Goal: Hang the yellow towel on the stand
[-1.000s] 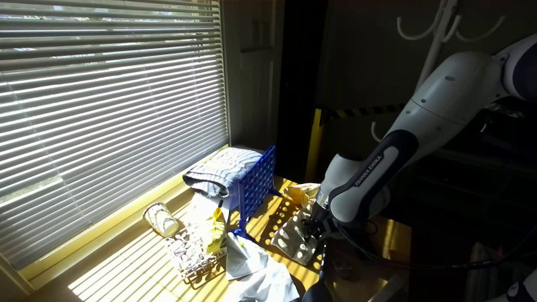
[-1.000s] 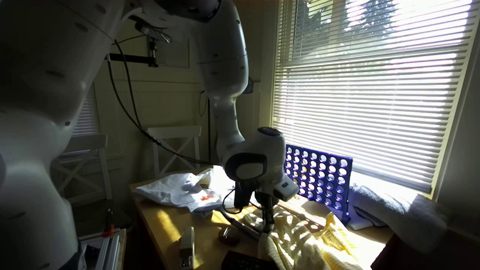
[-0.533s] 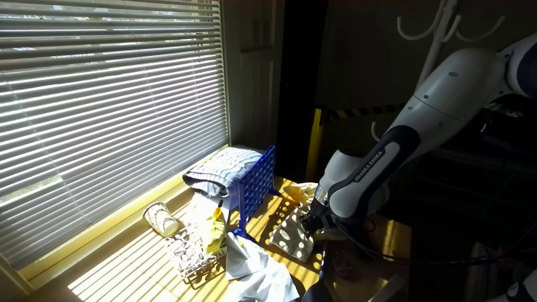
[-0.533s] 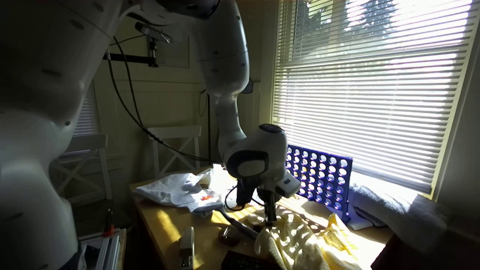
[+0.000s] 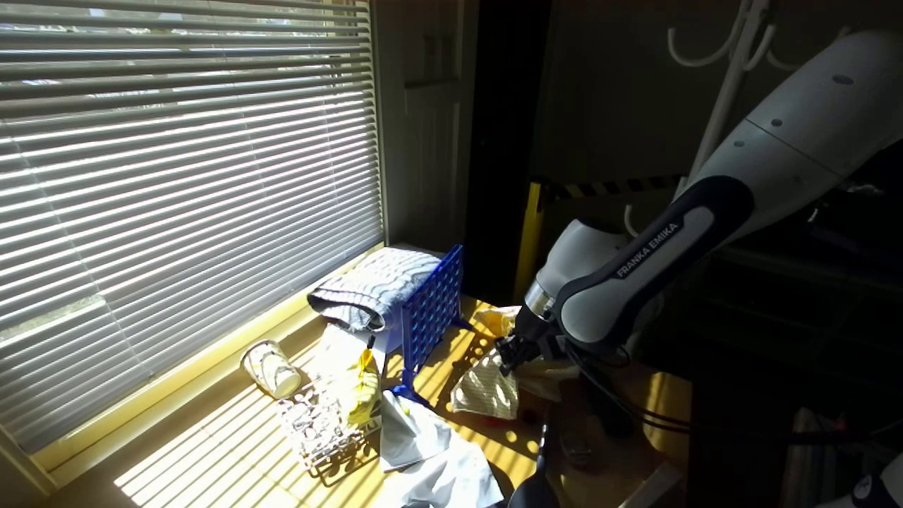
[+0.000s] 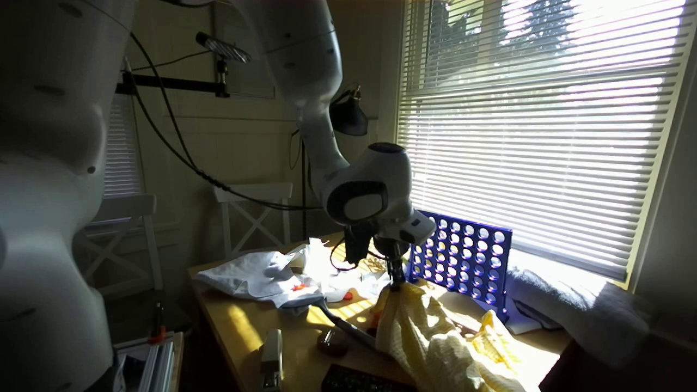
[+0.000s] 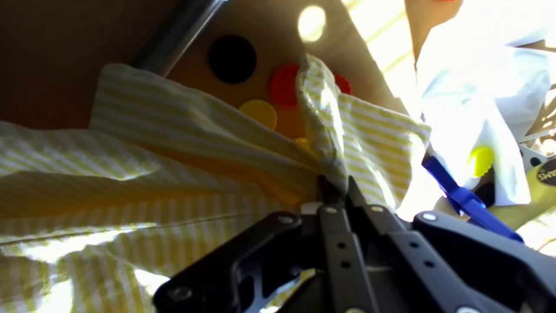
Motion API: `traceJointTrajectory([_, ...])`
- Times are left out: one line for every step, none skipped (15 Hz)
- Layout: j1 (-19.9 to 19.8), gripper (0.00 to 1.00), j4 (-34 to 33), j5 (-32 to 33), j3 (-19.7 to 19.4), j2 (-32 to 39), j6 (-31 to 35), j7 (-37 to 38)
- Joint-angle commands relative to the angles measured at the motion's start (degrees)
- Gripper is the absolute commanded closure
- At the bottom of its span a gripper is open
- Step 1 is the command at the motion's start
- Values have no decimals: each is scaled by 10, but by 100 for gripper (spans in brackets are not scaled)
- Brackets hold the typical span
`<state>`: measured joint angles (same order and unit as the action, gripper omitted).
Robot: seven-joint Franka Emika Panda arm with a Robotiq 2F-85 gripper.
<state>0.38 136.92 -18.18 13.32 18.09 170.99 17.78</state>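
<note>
The yellow-and-white striped towel (image 5: 487,389) is gathered in my gripper (image 5: 506,361). In an exterior view it rises from the table to the fingertips (image 6: 397,284), with the rest of the towel (image 6: 435,343) still draping down onto the table. In the wrist view the gripper (image 7: 341,189) is shut on a fold of the towel (image 7: 208,130), and a corner sticks out past the fingers. A blue upright grid stand (image 5: 432,310) is on the table beside the towel, also seen in an exterior view (image 6: 463,256). A white coat stand (image 5: 730,92) with hooks is in the background.
White cloth or paper (image 5: 437,458), a wire basket (image 5: 321,434) and a tipped cup (image 5: 270,370) lie on the table. A folded grey towel (image 5: 381,282) is behind the grid. A black-handled utensil (image 6: 348,329), stapler (image 6: 271,359) and loose discs (image 7: 284,84) are near the towel.
My gripper has risen and shifted slightly toward the blue grid, pulling the held part of the towel up off the table. Red discs under it now show.
</note>
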Motion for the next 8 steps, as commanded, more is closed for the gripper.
traceJointTrajectory([30,99,37,0,-31,-77,-17,14])
traceJointTrajectory([35,99,44,6,-41,-95,-17,18])
traceJointTrajectory([41,99,51,13,-52,-110,-13,23])
traceJointTrajectory([46,99,56,21,-62,-124,-14,26])
traceJointTrajectory([52,99,63,40,-79,-139,-14,37])
traceJointTrajectory([50,99,67,64,-86,-151,-13,53])
traceJointTrajectory([51,99,69,83,-97,-165,-16,62])
traceJointTrajectory([51,99,72,114,-107,-181,-19,82])
